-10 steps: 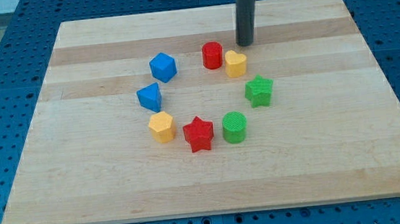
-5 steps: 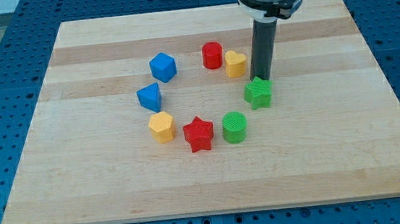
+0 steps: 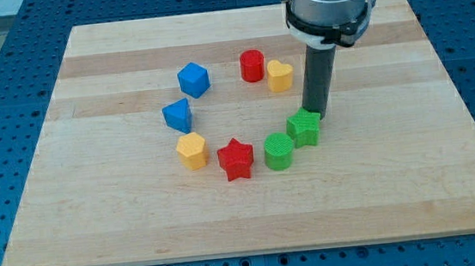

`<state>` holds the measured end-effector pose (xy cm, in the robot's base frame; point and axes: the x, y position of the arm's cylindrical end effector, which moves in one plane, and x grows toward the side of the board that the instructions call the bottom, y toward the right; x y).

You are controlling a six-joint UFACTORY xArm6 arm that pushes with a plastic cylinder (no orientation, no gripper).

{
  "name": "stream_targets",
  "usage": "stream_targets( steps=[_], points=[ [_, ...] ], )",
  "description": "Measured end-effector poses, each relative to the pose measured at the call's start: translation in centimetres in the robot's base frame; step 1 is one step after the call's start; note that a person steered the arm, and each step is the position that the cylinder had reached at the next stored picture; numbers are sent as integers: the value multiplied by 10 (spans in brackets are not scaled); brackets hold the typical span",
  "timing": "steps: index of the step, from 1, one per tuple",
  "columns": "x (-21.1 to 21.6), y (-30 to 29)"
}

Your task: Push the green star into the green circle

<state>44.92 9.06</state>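
Observation:
The green star (image 3: 304, 129) lies right of the board's middle, touching or nearly touching the green circle (image 3: 279, 151), a short round block just to its lower left. My tip (image 3: 315, 112) rests against the star's upper right edge. The dark rod rises from there to the arm's grey end at the view's top.
A red star (image 3: 235, 158) sits just left of the green circle. A yellow hexagon (image 3: 192, 150), blue triangle (image 3: 178, 115), blue cube (image 3: 193, 79), red cylinder (image 3: 252, 65) and yellow heart (image 3: 280, 75) complete a ring on the wooden board (image 3: 98, 214).
My tip moved down the view, from beside the yellow heart onto the green star, and pushed the star down and left against the green circle.

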Motion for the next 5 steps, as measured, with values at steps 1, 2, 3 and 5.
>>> stream_targets(
  steps=[1, 2, 3, 5],
  points=[
    [7, 0],
    [10, 0],
    [12, 0],
    [13, -1]
  ],
)
